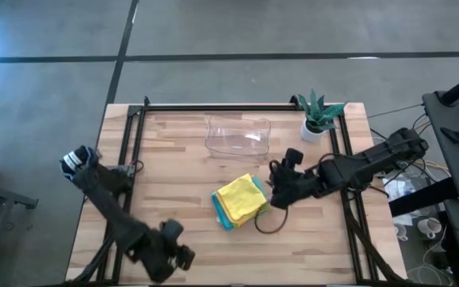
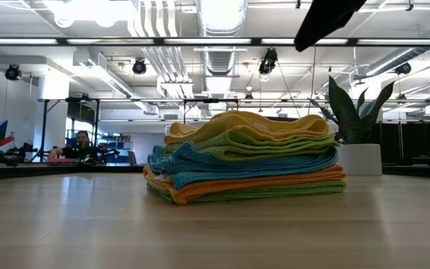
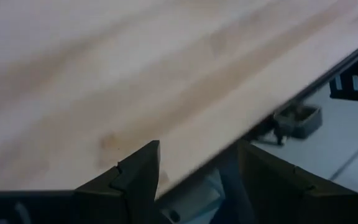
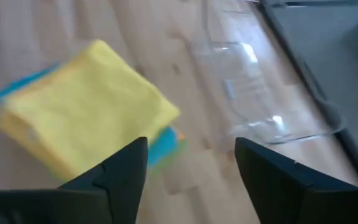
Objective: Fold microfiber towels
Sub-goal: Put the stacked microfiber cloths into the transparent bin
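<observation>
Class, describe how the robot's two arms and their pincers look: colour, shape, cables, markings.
Both arms are dark, jointed and chunky. The left arm carries a blue-and-white patch near its base. A thin dark cable loops on the table below the right pincer. Each pincer ends in two dark, angular fingers.

Folded towel stack (image 2: 248,157) beside potted plant (image 2: 357,123)

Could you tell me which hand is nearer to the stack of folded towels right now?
The right hand, open just beside the stack of folded towels. The left hand waits open at the table's near edge.
</observation>
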